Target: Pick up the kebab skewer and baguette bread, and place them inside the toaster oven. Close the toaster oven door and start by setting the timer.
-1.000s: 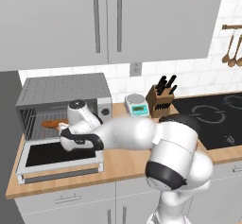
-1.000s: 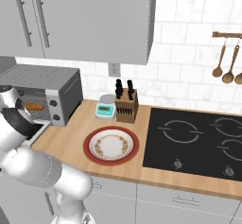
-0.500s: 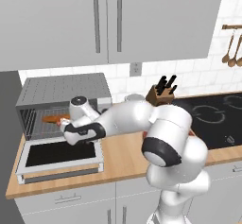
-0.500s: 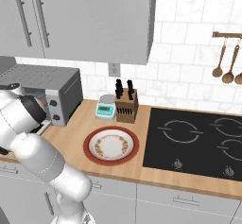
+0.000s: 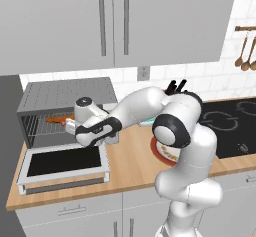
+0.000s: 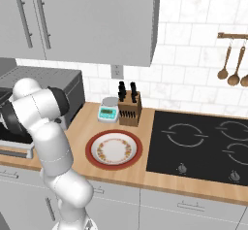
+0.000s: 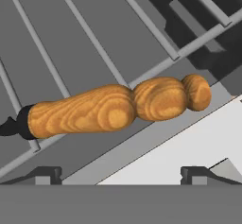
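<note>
Wide-open, empty hand (image 7: 121,173) hovers at the boxy silver-grey toaster oven (image 5: 65,98) mouth; the wooden-handled kebab skewer (image 7: 118,107) lies crosswise on the wire rack (image 7: 90,29), just ahead of the fingertips.

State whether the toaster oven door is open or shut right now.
Open. In the left base view the toaster oven door lies folded down flat in front of the toaster oven, leaving its wire rack exposed.

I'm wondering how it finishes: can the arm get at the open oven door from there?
Probably yes: the door lies flat just below the open gripper, with nothing on its glass.
</note>
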Controlling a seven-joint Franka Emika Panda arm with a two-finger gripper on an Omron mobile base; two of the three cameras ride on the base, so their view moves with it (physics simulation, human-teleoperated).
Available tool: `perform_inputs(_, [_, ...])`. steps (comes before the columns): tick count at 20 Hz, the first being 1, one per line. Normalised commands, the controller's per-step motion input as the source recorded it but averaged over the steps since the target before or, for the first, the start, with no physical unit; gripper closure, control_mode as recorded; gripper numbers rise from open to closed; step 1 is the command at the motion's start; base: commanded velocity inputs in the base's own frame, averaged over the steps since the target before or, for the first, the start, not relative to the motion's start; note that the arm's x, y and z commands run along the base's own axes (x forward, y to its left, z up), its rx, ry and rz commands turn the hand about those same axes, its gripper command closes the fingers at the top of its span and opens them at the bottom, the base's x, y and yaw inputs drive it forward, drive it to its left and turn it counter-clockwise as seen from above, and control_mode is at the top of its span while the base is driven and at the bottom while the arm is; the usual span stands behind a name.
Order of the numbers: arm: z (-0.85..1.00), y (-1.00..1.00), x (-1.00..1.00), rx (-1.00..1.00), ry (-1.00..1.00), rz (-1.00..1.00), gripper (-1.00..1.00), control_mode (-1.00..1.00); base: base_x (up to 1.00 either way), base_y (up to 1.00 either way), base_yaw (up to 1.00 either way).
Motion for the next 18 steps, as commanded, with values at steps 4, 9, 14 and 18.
perform_inputs(4, [0.00,0.00,0.12,0.00,0.00,-0.09,-1.00,-1.00,0.00,0.00,0.00])
perform_inputs(9, [0.00,0.01,-0.39,0.00,0.00,-0.02,-1.00,-1.00,0.00,0.00,0.00])
perform_inputs(14, [0.00,0.00,-0.73,0.00,0.00,0.00,-1.00,-1.00,0.00,0.00,0.00])
perform_inputs(18, [0.00,0.00,-0.79,0.01,0.00,0.00,-1.00,-1.00,0.00,0.00,0.00])
